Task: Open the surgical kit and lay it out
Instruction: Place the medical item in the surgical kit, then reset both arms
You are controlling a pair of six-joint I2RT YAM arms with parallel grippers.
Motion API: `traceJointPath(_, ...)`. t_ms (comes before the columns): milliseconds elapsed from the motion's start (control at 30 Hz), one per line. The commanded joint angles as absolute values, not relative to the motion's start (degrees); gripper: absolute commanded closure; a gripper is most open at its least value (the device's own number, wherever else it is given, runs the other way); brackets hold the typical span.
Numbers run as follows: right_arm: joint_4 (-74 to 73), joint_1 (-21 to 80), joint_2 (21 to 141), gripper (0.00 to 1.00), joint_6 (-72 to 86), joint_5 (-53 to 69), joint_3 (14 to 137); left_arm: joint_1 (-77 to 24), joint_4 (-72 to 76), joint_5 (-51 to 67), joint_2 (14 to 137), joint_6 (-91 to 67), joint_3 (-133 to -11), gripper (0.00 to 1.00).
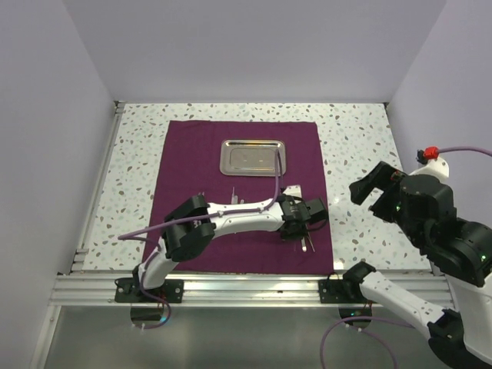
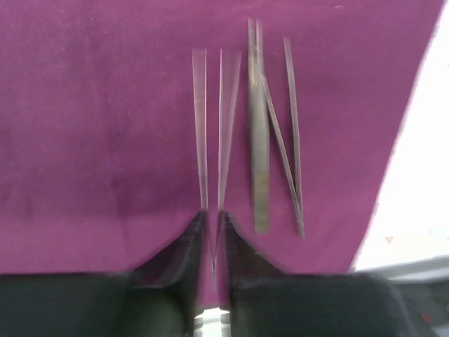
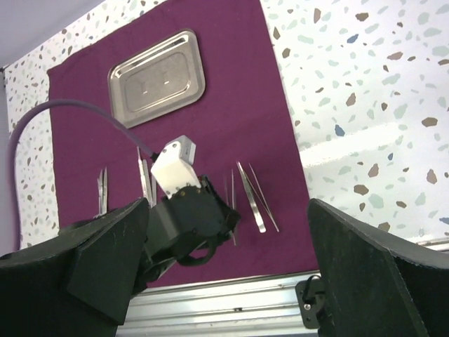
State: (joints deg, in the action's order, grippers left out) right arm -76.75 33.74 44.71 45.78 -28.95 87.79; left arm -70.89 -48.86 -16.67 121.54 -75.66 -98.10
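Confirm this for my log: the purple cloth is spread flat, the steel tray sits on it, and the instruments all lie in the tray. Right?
No. The steel tray is empty; the instruments lie on the purple cloth nearer its front edge, one pair of tweezers beneath the left end effector. The right wrist view shows this. The rest is right.

The left arm (image 1: 240, 218) is white with chunky black joints (image 1: 188, 231) and a thin purple cable (image 1: 276, 178) on it, and the right arm (image 1: 421, 207) is mostly black with white parts, tiny green lights (image 1: 396, 206), a red cap (image 1: 431, 151) and a purple cable (image 1: 463, 150) too.
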Motion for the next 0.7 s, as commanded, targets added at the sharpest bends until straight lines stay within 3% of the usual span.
traceJointPath(0,-84.0,33.8,42.9,0.02,48.5,-27.5,86.0,-70.5,-46.3,-17.0,123.7,-74.3,-99.6,0.72)
traceJointPath(67,-84.1,33.8,41.3,0.02,48.7,-27.0,85.0,-70.6,-46.0,-17.0,124.0,-73.2,-100.4,0.57)
traceJointPath(100,-84.5,33.8,41.0,0.02,48.8,-26.8,84.6,-70.5,-45.5,-16.7,124.2,-72.6,-100.4,0.42)
traceJointPath(200,-84.3,33.8,39.5,0.02,49.1,-25.9,82.7,-70.7,-45.5,-16.7,123.2,-71.3,-100.4,0.33)
traceJointPath(433,-76.1,33.7,38.2,0.02,43.6,-19.4,77.8,-73.5,-48.5,-26.0,107.0,-67.2,-97.3,0.36)
traceJointPath(667,-72.1,33.8,40.1,0.02,35.5,-15.9,76.3,-78.6,-50.4,-38.2,78.9,-67.3,-76.2,0.39)
